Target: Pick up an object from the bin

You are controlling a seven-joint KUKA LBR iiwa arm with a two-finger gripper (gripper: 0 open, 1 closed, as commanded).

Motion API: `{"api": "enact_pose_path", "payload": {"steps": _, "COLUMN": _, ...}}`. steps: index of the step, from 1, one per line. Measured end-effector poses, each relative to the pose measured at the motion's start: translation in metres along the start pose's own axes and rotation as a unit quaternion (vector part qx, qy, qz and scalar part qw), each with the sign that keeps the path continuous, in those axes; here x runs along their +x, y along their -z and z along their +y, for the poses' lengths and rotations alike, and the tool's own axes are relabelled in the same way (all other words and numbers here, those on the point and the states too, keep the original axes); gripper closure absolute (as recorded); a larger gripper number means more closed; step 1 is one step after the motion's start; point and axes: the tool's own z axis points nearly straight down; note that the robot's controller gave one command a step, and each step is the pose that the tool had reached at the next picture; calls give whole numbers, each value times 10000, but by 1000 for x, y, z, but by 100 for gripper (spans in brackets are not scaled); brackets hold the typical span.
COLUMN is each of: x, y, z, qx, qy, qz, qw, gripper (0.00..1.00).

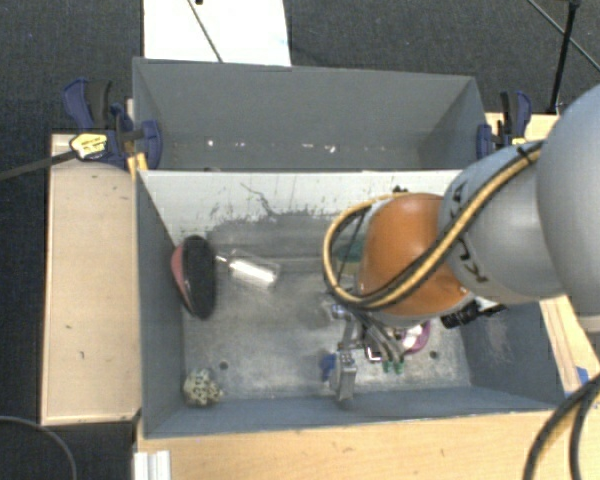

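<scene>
My gripper [345,376] hangs low over the bin's front middle, close to the front wall. A small blue thing [327,365] lies right beside it on its left; I cannot tell whether they touch. Just to the right, half under the arm, lie a small green piece [392,366] and a purple and white ring-shaped thing [417,340]. Nothing shows as held.
A black oval thing with a red edge [194,274] leans at the bin's left wall, with a clear plastic piece [250,270] next to it. A small speckled ball [202,388] sits in the front left corner. The orange cover and cables hide the bin's right middle.
</scene>
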Motion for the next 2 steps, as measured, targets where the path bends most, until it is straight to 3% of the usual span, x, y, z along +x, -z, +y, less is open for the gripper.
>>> {"api": "enact_pose_path", "payload": {"steps": 1, "x": -2, "y": 3, "z": 1, "qx": -11, "qy": -9, "qz": -24, "qw": 10000, "gripper": 100}}
{"api": "enact_pose_path", "payload": {"steps": 2, "x": -17, "y": 154, "z": -2, "qx": -4, "qy": 435, "qz": -101, "qw": 9990, "gripper": 100}}
